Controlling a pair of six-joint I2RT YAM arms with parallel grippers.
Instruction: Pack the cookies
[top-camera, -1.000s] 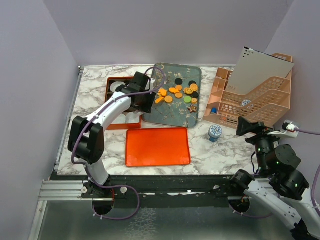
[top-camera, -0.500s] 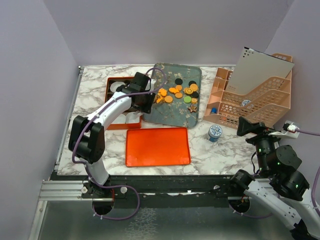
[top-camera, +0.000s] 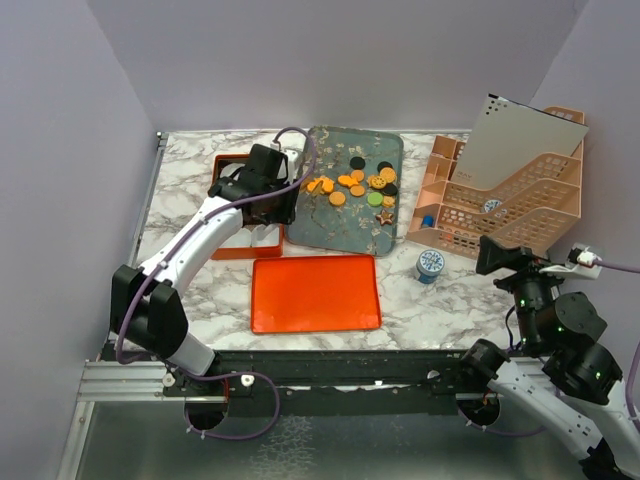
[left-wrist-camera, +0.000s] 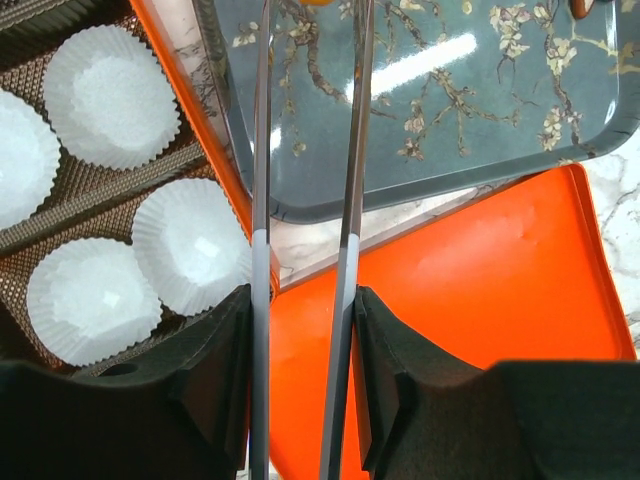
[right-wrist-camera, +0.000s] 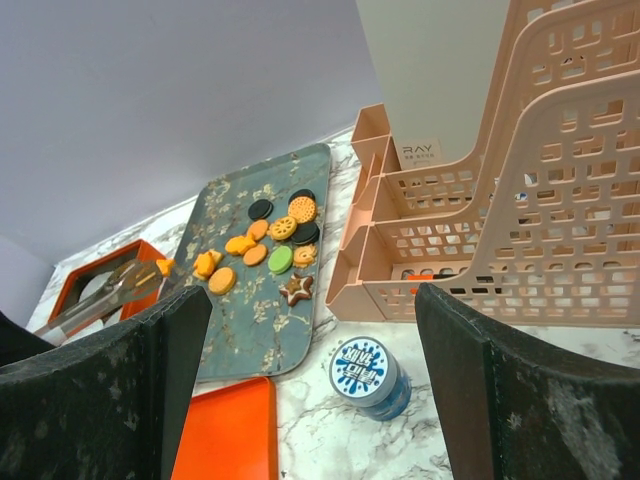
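The cookies (top-camera: 355, 185) lie in a loose cluster on a grey-blue flowered tray (top-camera: 345, 228): mostly orange discs, a few black, one green, one brown star (right-wrist-camera: 297, 288). My left gripper (top-camera: 268, 190) is shut on a pair of metal tongs (left-wrist-camera: 350, 150). The tong tips pinch one orange cookie (right-wrist-camera: 163, 266) over the tray's left edge. Beside it an orange box (top-camera: 228, 160) holds white paper liners (left-wrist-camera: 190, 245). My right gripper (right-wrist-camera: 312, 300) stands open with nothing in it, high at the near right, away from the tray.
An orange lid (top-camera: 315, 293) lies flat in front of the tray. A small blue-and-white tin (top-camera: 431, 264) stands right of it. A peach file rack (top-camera: 510, 195) holding a white board fills the back right.
The left arm has swung a little to the left and its jaws have closed further on the tongs, now pinching an orange cookie. The right arm has stayed still.
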